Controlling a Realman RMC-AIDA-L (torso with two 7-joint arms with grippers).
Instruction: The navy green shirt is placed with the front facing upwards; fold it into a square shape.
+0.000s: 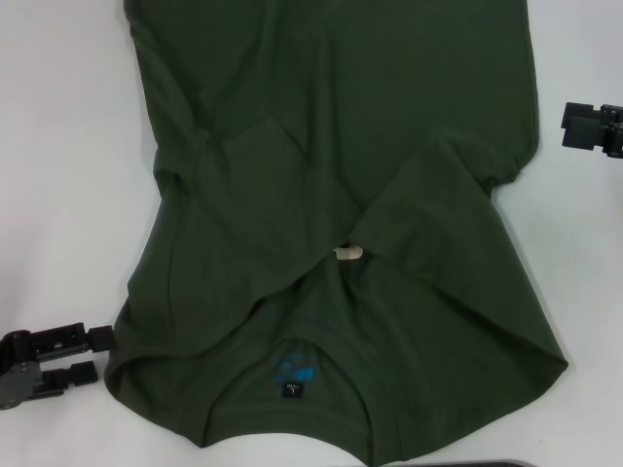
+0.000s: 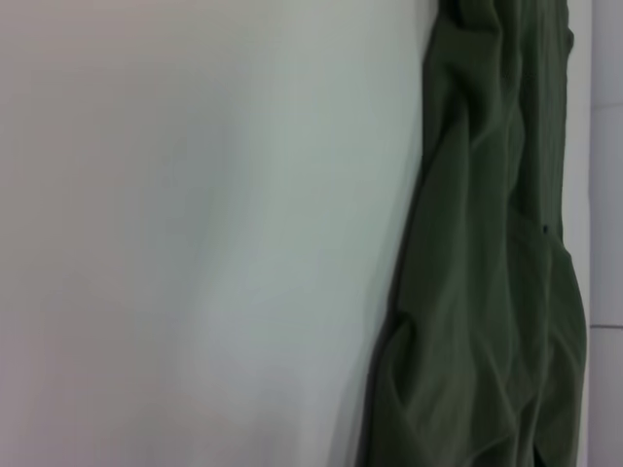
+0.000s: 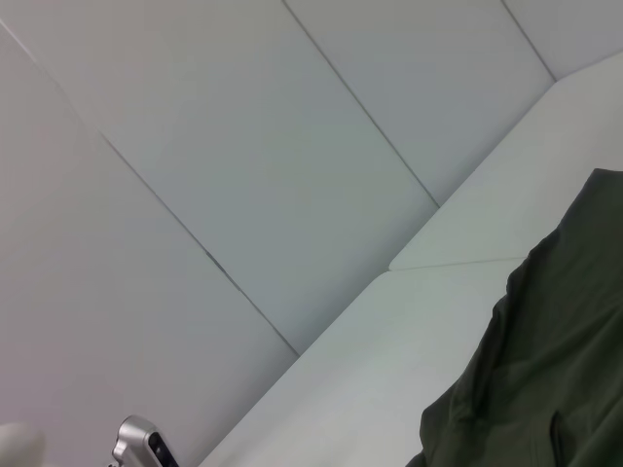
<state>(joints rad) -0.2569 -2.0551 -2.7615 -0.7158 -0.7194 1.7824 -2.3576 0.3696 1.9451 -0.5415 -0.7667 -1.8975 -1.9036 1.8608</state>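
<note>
White table (image 1: pixel 58 146) lies under my work, plain and pale, with a light panelled wall behind it in my right wrist view. Nearest to me is the collar end of the navy green shirt (image 1: pixel 331 195), where I see the small black neck tag (image 1: pixel 292 389) with blue print above it inside the neckline. Just beside this near hem, on my left, my left gripper (image 1: pixel 83 355) rests low over the table, its fingers parted and holding nothing; it seems close to the cloth but I cannot tell if it touches. Further out, both sleeves and sides are already brought inward over the chest, so they meet around a small cream patch of lettering (image 1: pixel 348 252) that still shows between them. I judge this side folding as done, though the folds are wrinkled and not straight. Beyond this, the long body of the shirt runs to the far edge of the view, still unfolded, so the lengthwise folds remain before it is square. My right gripper (image 1: pixel 589 126) is far on my right, apart from the shirt, and whether it is released or clenched I cannot tell. No container is here.
</note>
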